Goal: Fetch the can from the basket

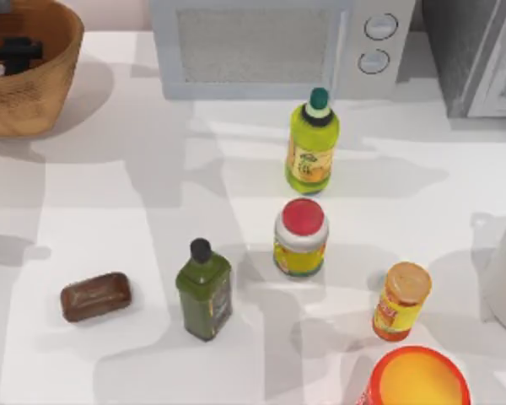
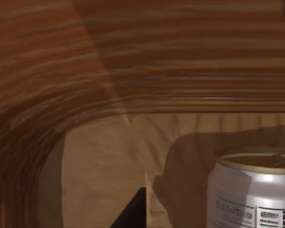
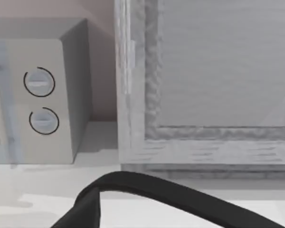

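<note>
The woven orange-brown basket [image 1: 42,80] stands at the table's far left corner. My left gripper [image 1: 7,55] is lowered inside it. In the left wrist view the ribbed basket wall [image 2: 133,61] curves close around, and the can [image 2: 254,194], silver-white with a printed label, stands upright on the basket floor. One dark fingertip [image 2: 135,213] shows beside the can with bare floor between them; the gripper is open and holds nothing. My right arm is parked off the table's right side, its wrist view facing mostly the grey cabinet.
A microwave [image 1: 261,46] and a grey cabinet [image 1: 481,51] line the back. On the table stand a yellow-green bottle [image 1: 312,143], a red-lidded jar [image 1: 301,239], an orange-lidded jar [image 1: 401,301], a dark green bottle [image 1: 204,291], a brown bar [image 1: 96,297] and a white object [image 1: 502,278].
</note>
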Robot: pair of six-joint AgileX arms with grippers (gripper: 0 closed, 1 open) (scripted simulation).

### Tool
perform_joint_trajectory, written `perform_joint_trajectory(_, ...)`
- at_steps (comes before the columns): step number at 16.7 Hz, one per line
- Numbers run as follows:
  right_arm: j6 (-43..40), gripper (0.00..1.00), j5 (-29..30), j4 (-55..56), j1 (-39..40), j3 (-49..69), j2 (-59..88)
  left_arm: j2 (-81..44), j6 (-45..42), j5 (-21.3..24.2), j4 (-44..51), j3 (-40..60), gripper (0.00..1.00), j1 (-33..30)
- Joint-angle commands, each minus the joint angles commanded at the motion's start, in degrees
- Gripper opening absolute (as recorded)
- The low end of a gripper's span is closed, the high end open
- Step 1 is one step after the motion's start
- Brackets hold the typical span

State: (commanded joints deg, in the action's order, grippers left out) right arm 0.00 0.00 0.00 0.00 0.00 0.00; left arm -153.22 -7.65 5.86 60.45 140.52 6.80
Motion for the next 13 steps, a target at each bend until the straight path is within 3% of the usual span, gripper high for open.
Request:
perform_joint_trajectory(6,0.0,1.0,0.0,0.0,0.0,0.0,0.0,0.0,0.0,0.0,0.0,0.0,0.02,0.0)
perform_joint_trajectory(13,0.0,1.0,0.0,0.0,0.0,0.0,0.0,0.0,0.0,0.0,0.0,0.0,0.0,0.0)
